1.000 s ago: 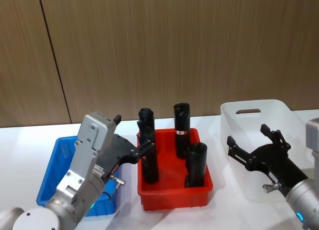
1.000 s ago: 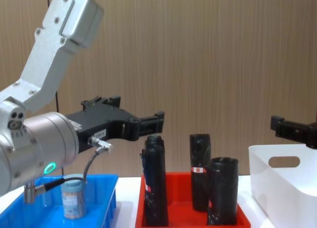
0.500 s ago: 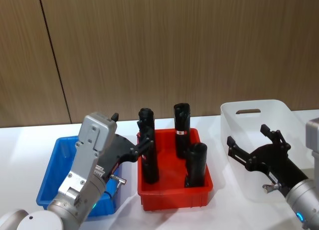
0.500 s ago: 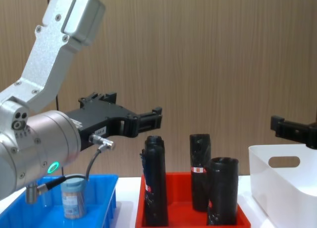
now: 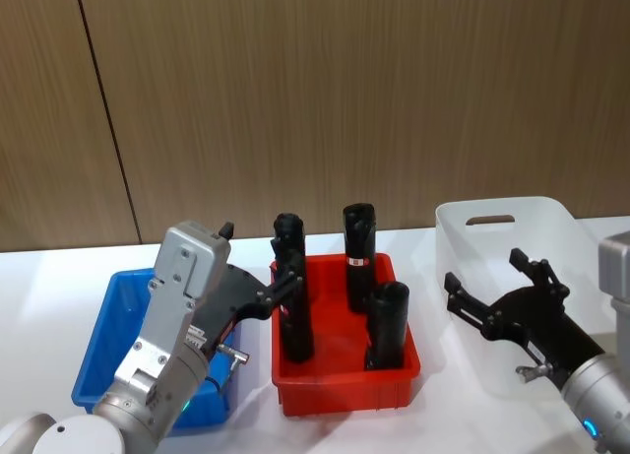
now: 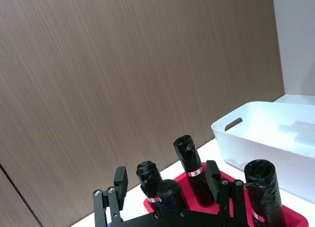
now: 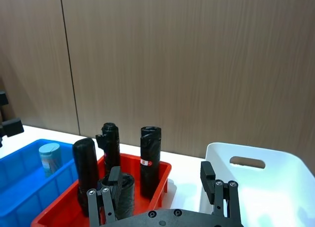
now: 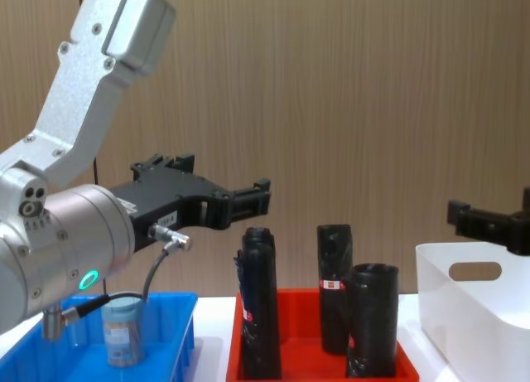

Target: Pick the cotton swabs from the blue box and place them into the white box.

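One cotton swab tub [image 8: 122, 332] with a pale lid stands upright in the blue box [image 8: 170, 316] at the table's left; the right wrist view also shows the tub [image 7: 49, 156] in the blue box [image 7: 19, 160]. My left gripper [image 5: 258, 264] hangs open and empty above the blue box's [image 5: 106, 316] right rim, well above the tub, pointing toward the red bin. The left arm hides the tub in the head view. My right gripper [image 5: 485, 271] hovers open and empty over the left wall of the white box [image 5: 504, 210] at the right.
A red bin [image 5: 345, 399] sits between the two boxes and holds several tall black rolls [image 5: 358, 242] that reach almost up to the left gripper's [image 8: 224, 193] height. A wooden wall panel [image 5: 345, 80] stands close behind the table.
The left gripper rose a little above the blue box and then held still. The right gripper drifted slightly to the left. The tub stayed put.
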Motion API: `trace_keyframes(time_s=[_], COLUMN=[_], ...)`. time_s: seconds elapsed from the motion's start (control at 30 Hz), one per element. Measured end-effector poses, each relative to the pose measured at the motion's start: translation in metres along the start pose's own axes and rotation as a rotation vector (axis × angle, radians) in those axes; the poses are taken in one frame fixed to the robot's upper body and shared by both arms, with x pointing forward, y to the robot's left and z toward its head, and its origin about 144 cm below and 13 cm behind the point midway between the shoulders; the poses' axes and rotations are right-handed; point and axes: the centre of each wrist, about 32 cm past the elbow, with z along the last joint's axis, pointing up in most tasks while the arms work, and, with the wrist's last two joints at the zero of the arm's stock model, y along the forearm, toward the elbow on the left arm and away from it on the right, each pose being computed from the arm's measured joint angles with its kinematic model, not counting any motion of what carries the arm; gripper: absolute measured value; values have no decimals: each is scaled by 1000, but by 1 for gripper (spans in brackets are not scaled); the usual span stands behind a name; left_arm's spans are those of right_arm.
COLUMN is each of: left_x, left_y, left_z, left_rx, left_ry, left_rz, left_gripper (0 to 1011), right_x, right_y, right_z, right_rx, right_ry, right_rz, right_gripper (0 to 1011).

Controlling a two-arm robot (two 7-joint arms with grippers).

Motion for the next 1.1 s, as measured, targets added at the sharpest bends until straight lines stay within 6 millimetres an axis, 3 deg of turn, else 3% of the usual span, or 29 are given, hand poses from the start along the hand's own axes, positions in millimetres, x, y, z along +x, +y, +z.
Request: trace_keyframes(time_s=[0.63, 1.1], left_x=[0, 0], left_y=[0, 0], left_z=[0, 0], left_rx=[2, 2], left_ry=[0, 0], left_rz=[0, 0], left_gripper=[1004, 1004], right_x=[8, 8], right_y=[20, 48], right_z=[-5, -12], right_rx=[-97, -153], right_ry=[35, 37], right_rz=[168, 290], right_gripper=[1002, 1002])
